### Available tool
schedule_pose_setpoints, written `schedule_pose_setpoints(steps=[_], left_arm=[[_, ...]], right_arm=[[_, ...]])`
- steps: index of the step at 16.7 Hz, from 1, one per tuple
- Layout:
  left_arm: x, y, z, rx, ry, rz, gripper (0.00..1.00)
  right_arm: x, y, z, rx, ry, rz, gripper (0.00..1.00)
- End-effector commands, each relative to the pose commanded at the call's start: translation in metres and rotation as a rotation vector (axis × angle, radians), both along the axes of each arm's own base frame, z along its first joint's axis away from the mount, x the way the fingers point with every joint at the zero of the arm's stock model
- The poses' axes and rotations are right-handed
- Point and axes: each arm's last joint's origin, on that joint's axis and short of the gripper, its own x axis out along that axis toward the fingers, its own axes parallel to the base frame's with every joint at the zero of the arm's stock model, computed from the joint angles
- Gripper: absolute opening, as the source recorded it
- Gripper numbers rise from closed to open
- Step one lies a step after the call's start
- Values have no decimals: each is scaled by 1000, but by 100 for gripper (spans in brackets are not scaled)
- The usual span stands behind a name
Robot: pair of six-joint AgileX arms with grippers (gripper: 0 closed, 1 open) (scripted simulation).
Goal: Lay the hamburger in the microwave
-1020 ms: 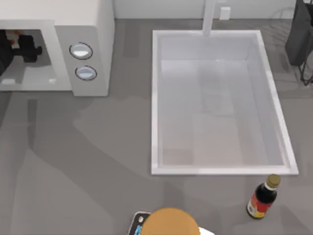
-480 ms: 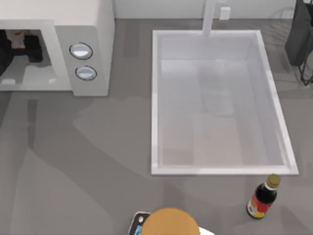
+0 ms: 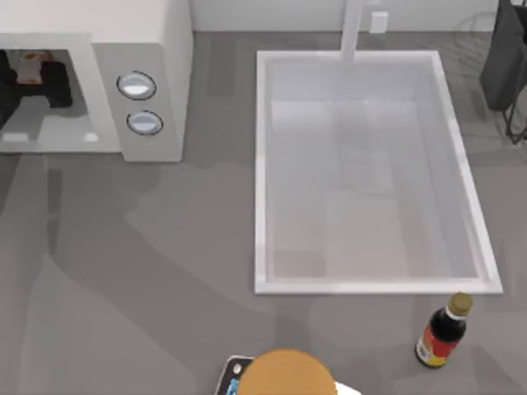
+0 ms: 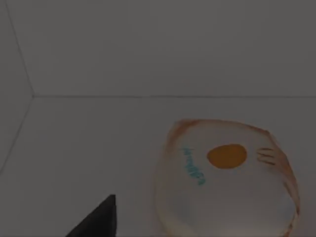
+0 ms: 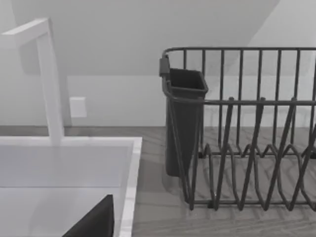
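The off-white microwave [image 3: 152, 49] stands at the table's back left, with two round knobs on its side panel. My left gripper [image 3: 43, 85] reaches into its front cavity. Just behind the gripper lies the hamburger [image 3: 33, 61], a small pale lump with orange blotches. In the left wrist view, which is dim, the hamburger [image 4: 227, 180] rests on the cavity floor. One dark fingertip [image 4: 98, 223] stands apart from it, so the gripper is open and holds nothing. My right arm is parked; its wrist view has one dark fingertip [image 5: 95, 221] low over the sink's edge.
A white sink basin [image 3: 366, 271] with a faucet [image 3: 352, 29] fills the middle and right. A dark bottle [image 3: 443, 331] stands at the front right, a tan-orange dome [image 3: 285, 374] at the front edge, and a black dish rack [image 5: 247, 128] at the back right.
My left gripper has shifted slightly inside the microwave cavity, and more of the hamburger now shows behind it. Nothing else moved.
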Motion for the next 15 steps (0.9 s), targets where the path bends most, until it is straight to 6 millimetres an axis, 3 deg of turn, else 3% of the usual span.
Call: schedule_pose_setpoints(steps=[3, 10, 12, 15], left_arm=[[-33, 3, 0, 2, -2, -7, 100], [-156, 6, -8, -4, 41, 11, 100], [-177, 5, -8, -4, 33, 14, 100], [-188, 5, -6, -2, 21, 14, 100]], right_arm=[[0, 0, 0, 0, 0, 0, 100], [0, 0, 0, 0, 0, 0, 100], [0, 0, 0, 0, 0, 0, 100], [0, 0, 0, 0, 0, 0, 100]])
